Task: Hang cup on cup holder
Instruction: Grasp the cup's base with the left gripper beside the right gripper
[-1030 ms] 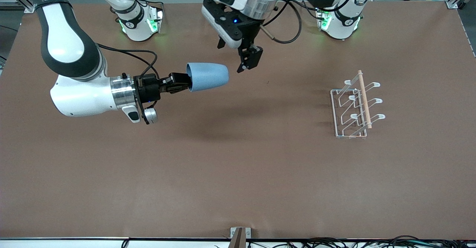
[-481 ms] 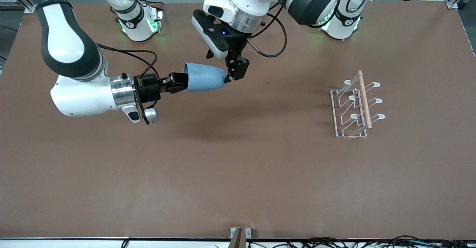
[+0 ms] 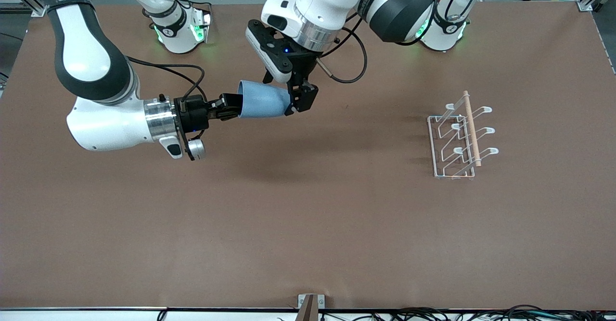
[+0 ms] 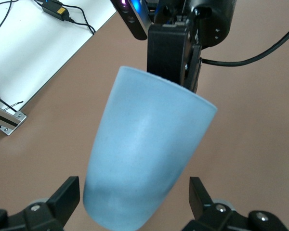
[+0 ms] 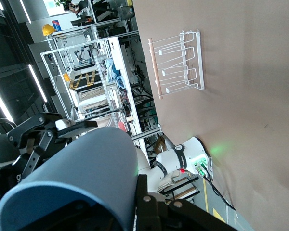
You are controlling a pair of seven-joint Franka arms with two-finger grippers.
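Observation:
The light-blue cup [image 3: 263, 103] lies on its side in the air over the table's middle, nearer the right arm's end. My right gripper [image 3: 231, 108] is shut on its rim, one finger inside and one outside [image 5: 151, 207]. My left gripper [image 3: 293, 103] is open around the cup's narrow base. In the left wrist view, the cup [image 4: 144, 154] sits between both fingertips [image 4: 70, 187] with a gap on each side. The white wire cup holder [image 3: 459, 135] with its wooden rod [image 3: 471, 128] stands on the table toward the left arm's end. It also shows in the right wrist view [image 5: 178, 60].
The brown table [image 3: 308, 224] stretches between the cup and the cup holder. Both arm bases stand along the table's edge farthest from the front camera. A small metal bracket [image 3: 310, 304] and cables sit at the edge nearest the front camera.
My left gripper has come down and toward the right arm's end, and its open fingers now bracket the cup's base. The right gripper and cup have barely moved.

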